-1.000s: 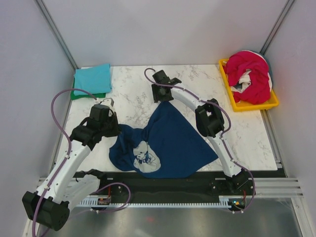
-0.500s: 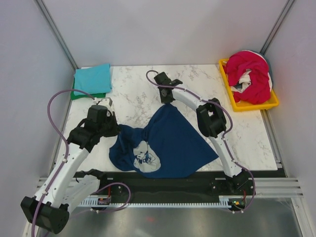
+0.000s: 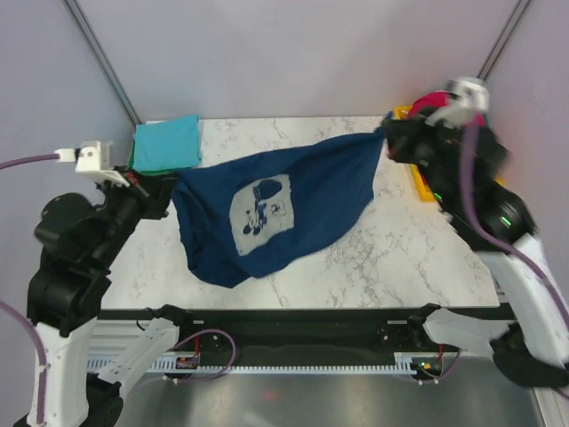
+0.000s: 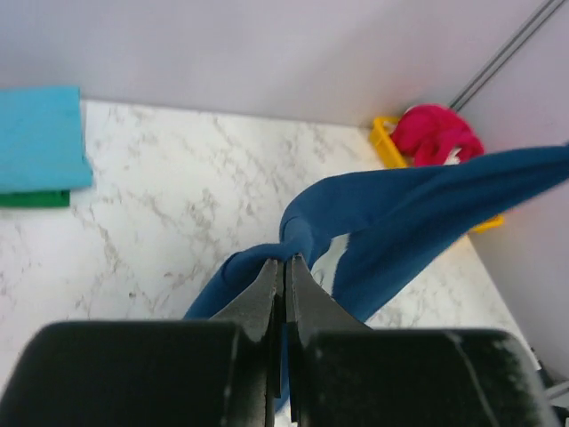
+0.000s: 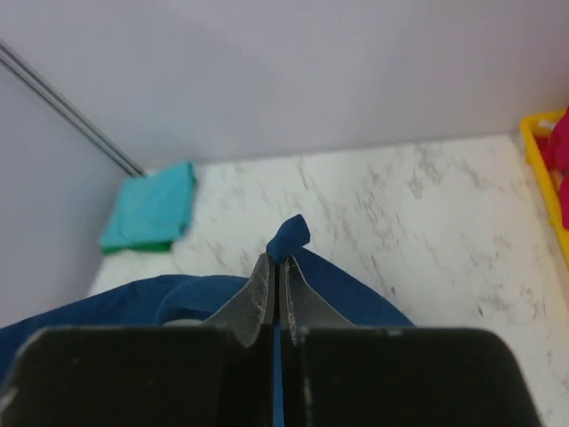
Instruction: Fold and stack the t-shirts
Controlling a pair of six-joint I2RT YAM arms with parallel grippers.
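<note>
The navy blue t-shirt with a pale chest print hangs stretched in the air between both grippers, sagging toward the marble table. My left gripper is shut on its left corner; the cloth bunches at the tips. My right gripper is shut on the right corner, a navy nub poking past the tips. Folded teal t-shirt lies on a green one at the back left. Magenta-red and white t-shirts sit behind the right arm, mostly hidden.
The yellow tray stands at the back right, largely covered by the right arm. Grey walls with metal posts enclose the table on three sides. The arms' base rail runs along the near edge.
Both arms have lifted high and pulled apart, raising the navy t-shirt off the table and stretching it. The right gripper closed on the shirt's far corner before lifting.
</note>
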